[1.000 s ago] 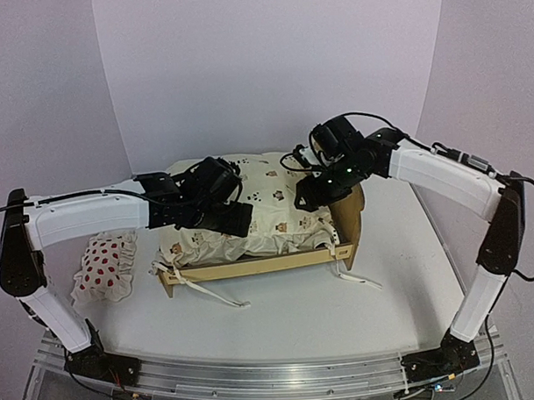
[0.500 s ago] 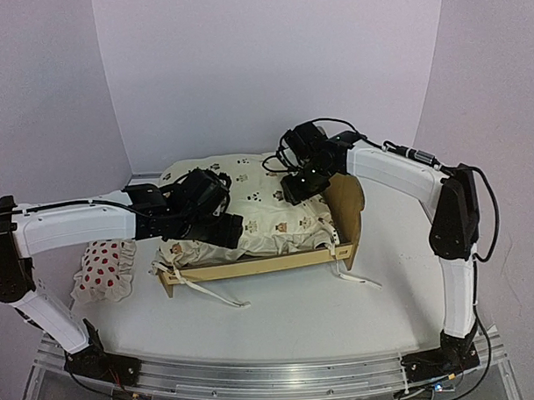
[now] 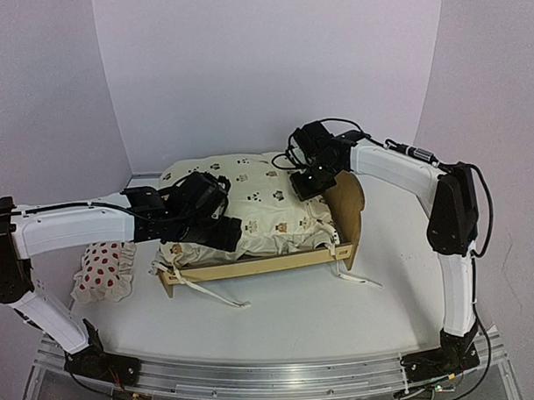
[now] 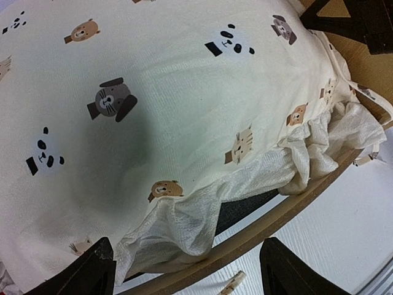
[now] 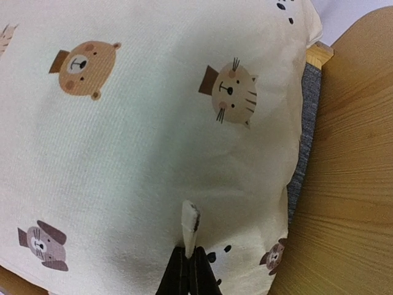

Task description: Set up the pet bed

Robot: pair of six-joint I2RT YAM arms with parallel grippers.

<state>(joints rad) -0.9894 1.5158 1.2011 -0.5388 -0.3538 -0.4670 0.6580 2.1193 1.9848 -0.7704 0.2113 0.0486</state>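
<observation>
Here's the pet bed (image 3: 252, 267) sitting mid-bench, lengthwise left to right, its plywood headboard (image 3: 349, 208) standing at the right end and the near side rail (image 4: 270, 224) facing the arm bases. The cream cushion (image 3: 267, 204) is piled inside it, puffed well above the rails, and the only markings on it are printed animal faces: a bear (image 5: 83, 64), a whiskered cat (image 5: 229, 90), a grey dog (image 4: 110, 102), a panda (image 4: 228, 42). The left hand (image 3: 217, 228) hangs over the cushion's near left part, fingers (image 4: 92, 273) spread wide and gripping nothing, with the ruffle (image 4: 184, 224) and the rail showing between them. A sliver of the grey fabric base (image 4: 245, 206) peeks out under that ruffle. Over at the headboard end, the right hand (image 3: 307, 184) is down on the cushion's top, just beside the wood, its fingers (image 5: 180, 273) pressed tight together. A small pale tab (image 5: 190, 224) pokes up from their tips, and I can't tell what it is or whether it is pinched. White ties (image 3: 214, 294) trail from the frame onto the bench (image 3: 298, 322). Off to the left, apart from the bed, the red-spotted pillow (image 3: 103, 267) lies flat on the bench.
</observation>
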